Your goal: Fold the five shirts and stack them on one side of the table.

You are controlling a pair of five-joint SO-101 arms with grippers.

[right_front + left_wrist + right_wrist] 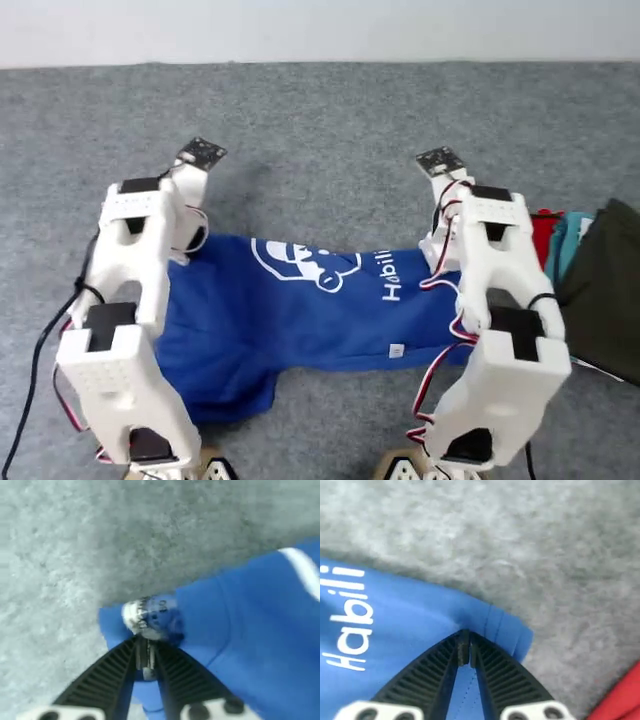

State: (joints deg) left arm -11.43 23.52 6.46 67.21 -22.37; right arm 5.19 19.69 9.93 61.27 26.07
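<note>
Left gripper (145, 656) and right gripper (464, 649) are clamped on the blue shirt (290, 320).
Opposite ends are pinched; other shirts (600, 290) are piled beside it on the table (320, 120).

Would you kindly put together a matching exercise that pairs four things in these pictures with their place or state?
Things:
1. blue shirt
2. left gripper
3. right gripper
4. dark shirt

Place or state:
A. shut on blue cloth by a white tag
B. piled beside a red shirt
C. spread on the table between the arms
D. shut on a stitched blue hem near white lettering

Pairs: 1-C, 2-A, 3-D, 4-B
</note>
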